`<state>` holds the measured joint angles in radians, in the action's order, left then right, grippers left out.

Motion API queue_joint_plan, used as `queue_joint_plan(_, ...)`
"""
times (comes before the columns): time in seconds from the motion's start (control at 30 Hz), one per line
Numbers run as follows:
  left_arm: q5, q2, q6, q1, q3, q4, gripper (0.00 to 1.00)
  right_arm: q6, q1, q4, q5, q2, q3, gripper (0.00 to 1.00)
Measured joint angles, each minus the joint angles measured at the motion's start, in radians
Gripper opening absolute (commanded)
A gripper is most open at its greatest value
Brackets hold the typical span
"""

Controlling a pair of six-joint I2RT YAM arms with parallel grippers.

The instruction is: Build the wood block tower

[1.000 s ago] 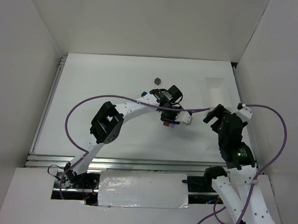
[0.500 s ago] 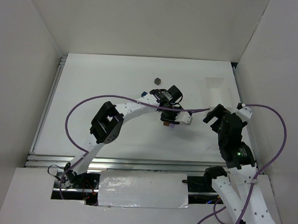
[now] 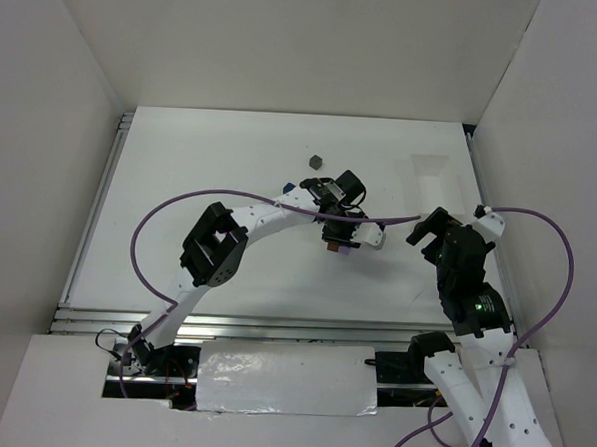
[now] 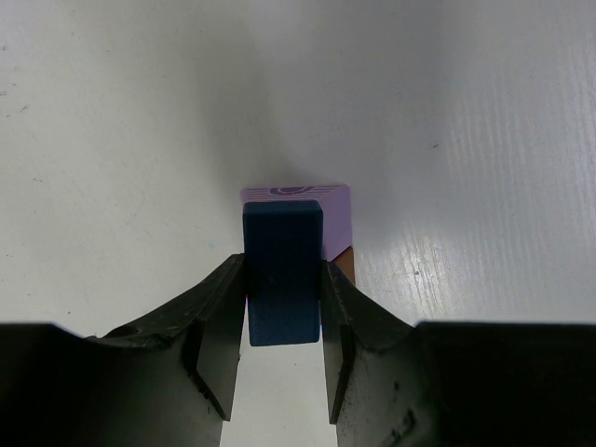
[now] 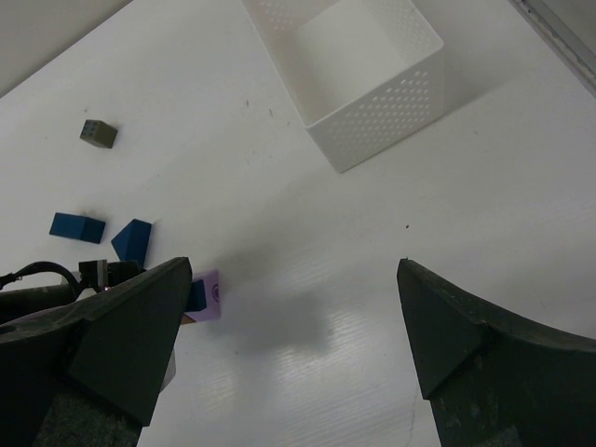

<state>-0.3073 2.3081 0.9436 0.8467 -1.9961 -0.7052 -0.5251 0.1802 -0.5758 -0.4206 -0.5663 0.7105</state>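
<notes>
blue block [image 4: 283,251] clamped in left tool [image 4: 284,307]

text: no word, number or brand is reading clearly in any view | lavender block [image 4: 335,222]: its upper face is showing thin purple lines and a curved mark, too blurred to read | grey block [image 5: 98,133]: its side is showing tiny pale specks, too small to read

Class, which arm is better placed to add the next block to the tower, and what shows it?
Left. The left gripper is shut on a blue block, held right over the lavender block. The right gripper is open, empty and off to the side.
</notes>
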Motion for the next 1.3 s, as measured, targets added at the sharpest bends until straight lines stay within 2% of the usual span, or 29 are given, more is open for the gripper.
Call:
queue_joint_plan(0.63,0.000,0.000,-0.004,-0.002,0.000,-0.001,0.21,0.003,0.000,0.019,0.015,-0.002,-0.014,1.00)
queue_joint_plan(1.07,-0.006,0.000,-0.011,-0.006,0.000,-0.004,0.25,0.008,0.000,0.037,0.021,-0.006,-0.015,1.00)
queue_joint_plan(1.3,-0.005,0.000,-0.039,-0.008,0.002,0.002,0.34,0.010,0.000,0.038,0.026,-0.006,-0.015,1.00)
